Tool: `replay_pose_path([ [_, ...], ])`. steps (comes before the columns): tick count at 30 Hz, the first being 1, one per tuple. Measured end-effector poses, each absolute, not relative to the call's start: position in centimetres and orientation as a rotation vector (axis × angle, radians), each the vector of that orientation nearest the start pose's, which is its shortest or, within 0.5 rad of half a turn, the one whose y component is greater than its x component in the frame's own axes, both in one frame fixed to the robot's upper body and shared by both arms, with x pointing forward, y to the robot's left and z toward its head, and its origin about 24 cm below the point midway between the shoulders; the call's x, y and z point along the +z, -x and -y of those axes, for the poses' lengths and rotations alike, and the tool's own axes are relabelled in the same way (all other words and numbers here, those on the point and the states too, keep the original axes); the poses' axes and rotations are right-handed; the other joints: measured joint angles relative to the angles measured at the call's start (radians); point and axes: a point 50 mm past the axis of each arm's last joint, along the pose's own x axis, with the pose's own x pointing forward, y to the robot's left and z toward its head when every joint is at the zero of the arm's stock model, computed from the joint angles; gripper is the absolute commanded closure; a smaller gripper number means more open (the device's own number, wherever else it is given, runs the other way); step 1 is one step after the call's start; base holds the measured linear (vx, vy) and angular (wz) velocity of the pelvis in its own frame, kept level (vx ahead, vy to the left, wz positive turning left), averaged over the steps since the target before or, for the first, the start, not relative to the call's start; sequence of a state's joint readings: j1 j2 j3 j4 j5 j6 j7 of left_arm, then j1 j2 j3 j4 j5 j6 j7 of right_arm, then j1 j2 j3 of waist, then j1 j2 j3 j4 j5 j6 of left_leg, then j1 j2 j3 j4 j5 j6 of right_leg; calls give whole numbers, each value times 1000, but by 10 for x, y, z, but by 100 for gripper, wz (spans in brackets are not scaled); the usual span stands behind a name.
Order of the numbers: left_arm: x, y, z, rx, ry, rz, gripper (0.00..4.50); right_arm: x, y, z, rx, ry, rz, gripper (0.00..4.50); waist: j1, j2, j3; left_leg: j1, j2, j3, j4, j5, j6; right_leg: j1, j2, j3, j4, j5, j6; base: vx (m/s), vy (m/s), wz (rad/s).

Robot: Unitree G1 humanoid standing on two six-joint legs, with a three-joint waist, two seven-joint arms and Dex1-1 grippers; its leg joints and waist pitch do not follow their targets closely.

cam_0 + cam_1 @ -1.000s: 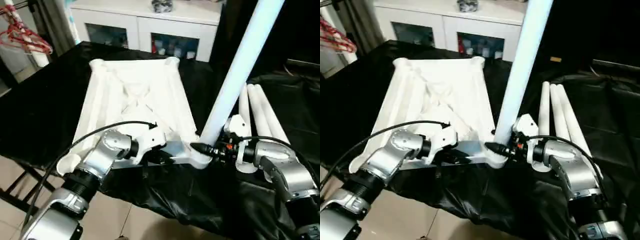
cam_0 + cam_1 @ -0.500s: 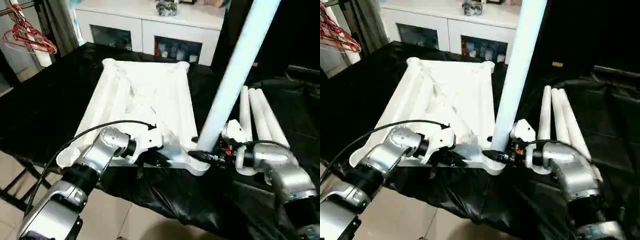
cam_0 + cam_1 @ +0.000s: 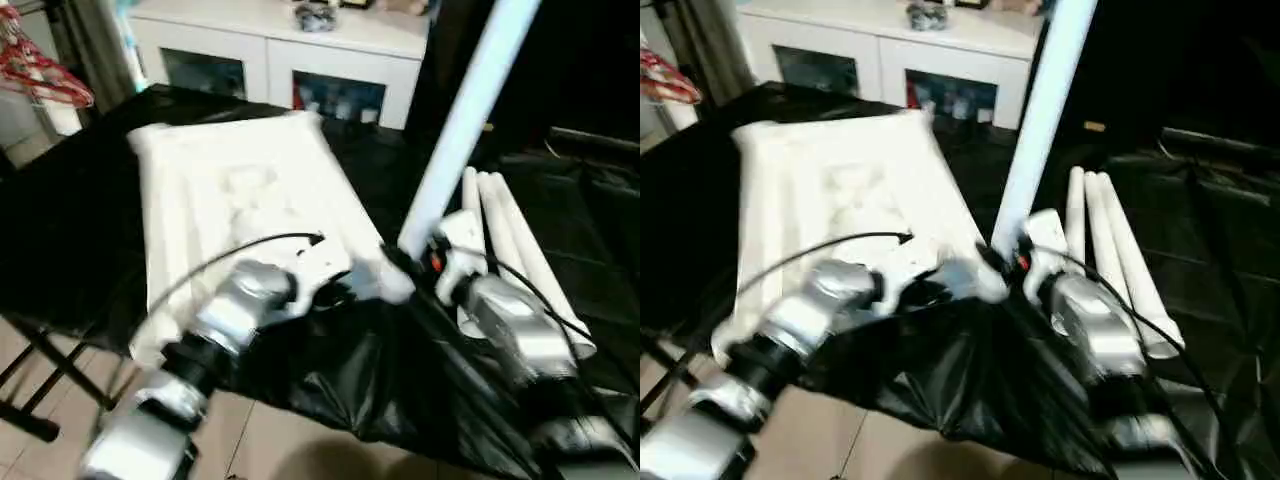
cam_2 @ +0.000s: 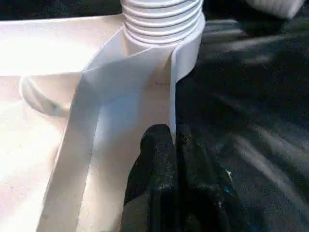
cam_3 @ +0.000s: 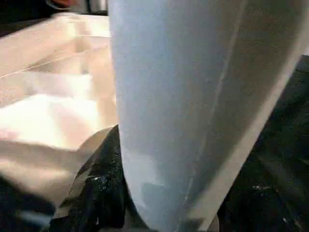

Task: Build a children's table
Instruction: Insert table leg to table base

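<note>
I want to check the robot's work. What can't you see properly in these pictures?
- Upright leg: top cut off by the head views' upper edge.
- Corner socket: how far the leg is screwed in, hidden inside.
- Right gripper: blurred; its fingers hidden behind the leg in the right wrist view.

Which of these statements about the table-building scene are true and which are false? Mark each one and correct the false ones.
1. The table top lies with its underside up on a black cloth. True.
2. One leg stands upright at a corner of the table top. True.
3. Four spare legs lie on the cloth. False: three spare legs lie there.
4. The right pincer holds the upright leg near its base. True.
5. The left pincer hangs wide open above the cloth. False: it is shut on the table top's edge.
</note>
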State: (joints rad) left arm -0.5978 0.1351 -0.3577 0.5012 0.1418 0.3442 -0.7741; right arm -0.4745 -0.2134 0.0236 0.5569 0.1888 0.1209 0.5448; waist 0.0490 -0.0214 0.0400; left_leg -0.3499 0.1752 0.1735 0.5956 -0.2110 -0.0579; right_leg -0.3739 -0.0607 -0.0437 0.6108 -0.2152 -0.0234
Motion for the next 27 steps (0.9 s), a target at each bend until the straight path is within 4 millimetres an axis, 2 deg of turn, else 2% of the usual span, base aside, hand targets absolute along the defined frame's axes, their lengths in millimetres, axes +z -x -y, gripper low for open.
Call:
replay_pose_path([
  [5,45,-319,-57,-1033,-432,-443,450,44,-333,148,551,-24,-219,261,3,-1,-1,1,0,0,-4,0,0,-1,0,0,0,-1,2,0,0,0],
  [11,45,-320,-58,-1026,-437,-443,450,46,-335,144,539,-27,-217,261,-2,-1,-1,1,0,0,-4,0,0,-1,0,0,-1,-2,3,0,0,0],
  [12,45,-320,-58,-1026,-438,-443,450,46,-335,144,540,-27,-217,226,-3,-1,-1,0,0,0,-5,0,0,-1,0,0,-1,-2,3,0,0,0],
  [13,45,-320,-58,-1026,-438,-443,450,46,-336,144,541,-29,-216,226,-3,-1,-1,0,0,0,-5,0,0,-2,0,0,-1,-2,3,0,0,0],
  [14,46,-320,-58,-1028,-439,-442,450,46,-335,144,545,-33,-218,202,-3,-2,-1,0,0,0,-5,0,0,-2,0,0,-1,-2,3,0,0,0],
  [18,47,-319,-58,-1039,-440,-435,450,42,-333,146,555,-43,-237,180,-1,-2,-1,-1,0,0,-5,0,0,-6,0,0,-1,-2,3,0,0,0],
  [20,48,-319,-57,-1047,-441,-432,450,43,-331,148,568,-51,-232,143,2,-1,0,-1,0,0,-6,0,0,-7,0,0,-1,-2,3,0,0,0],
  [27,49,-318,-58,-1079,-444,-422,450,47,-325,152,637,-49,-228,86,10,3,2,-1,0,1,-9,0,0,-8,0,0,-1,-3,5,0,0,0],
])
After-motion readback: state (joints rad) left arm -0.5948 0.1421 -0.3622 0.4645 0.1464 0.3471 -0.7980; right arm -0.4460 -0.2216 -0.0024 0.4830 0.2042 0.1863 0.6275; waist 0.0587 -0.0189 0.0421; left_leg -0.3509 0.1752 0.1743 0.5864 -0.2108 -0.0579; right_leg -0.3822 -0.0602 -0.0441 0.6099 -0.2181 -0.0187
